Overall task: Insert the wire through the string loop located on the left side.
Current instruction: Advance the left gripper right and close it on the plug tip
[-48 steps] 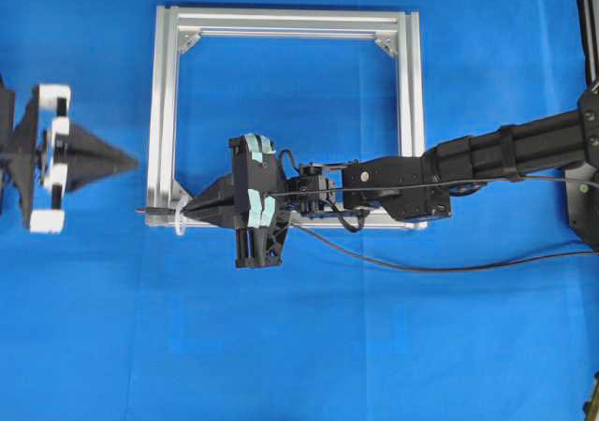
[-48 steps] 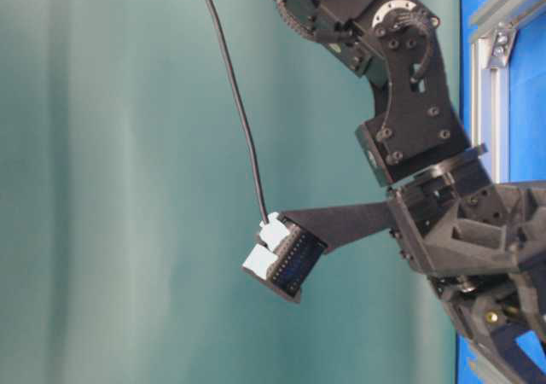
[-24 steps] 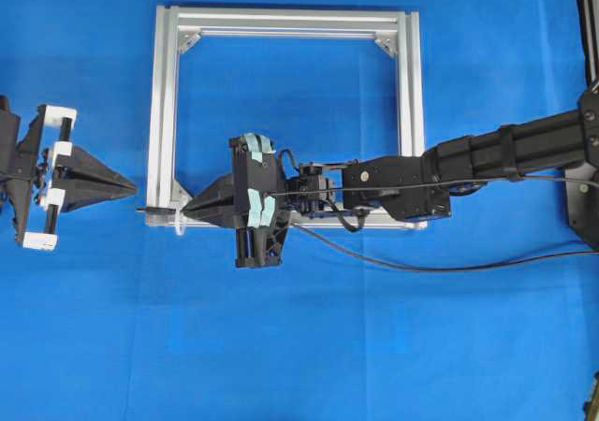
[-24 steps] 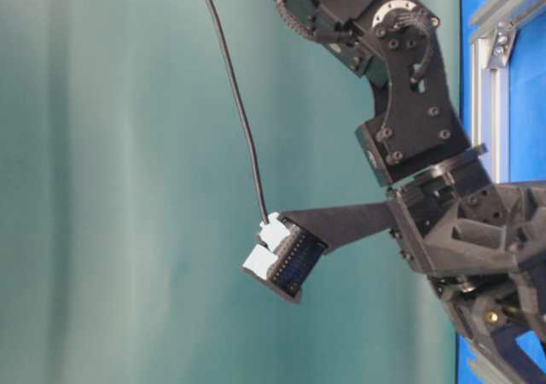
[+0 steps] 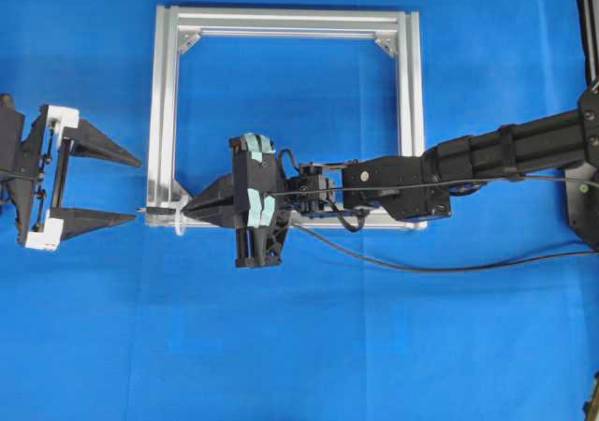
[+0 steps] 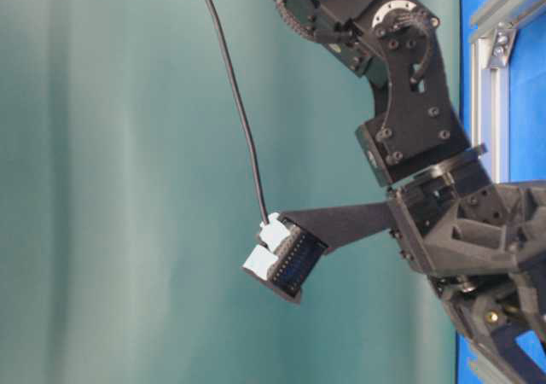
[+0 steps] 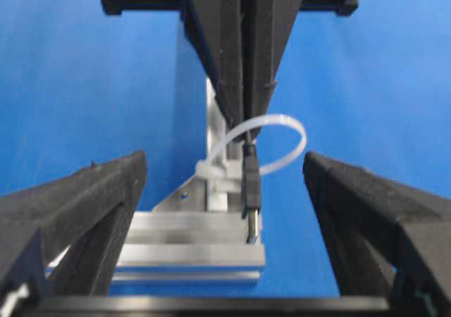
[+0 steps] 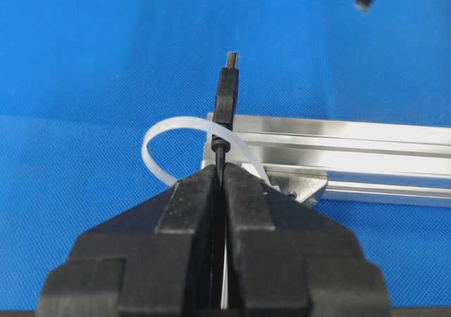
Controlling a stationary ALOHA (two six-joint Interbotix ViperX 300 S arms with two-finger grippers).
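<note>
My right gripper (image 5: 187, 210) is shut on the wire just behind its plug, at the frame's near left corner. The black plug (image 8: 227, 91) with its metal tip sticks out past the pinched fingertips (image 8: 204, 183). It has passed through the whitish string loop (image 8: 165, 137), which is tied to that corner. In the left wrist view the plug (image 7: 250, 190) points toward the camera with the string loop (image 7: 285, 130) round the cable behind it. My left gripper (image 5: 131, 189) is open just left of the frame, one finger on each side of the plug's line. Nothing lies between its fingers (image 7: 91, 204).
The silver aluminium frame (image 5: 285, 19) lies flat on the blue cloth, and my right arm (image 5: 487, 154) reaches across its near right corner. The rest of the wire (image 5: 421, 268) trails off to the right over the cloth.
My left gripper was shut one second ago. It slid toward the near side, level with the plug, and has now opened wide. My right gripper and the wire have not moved.
</note>
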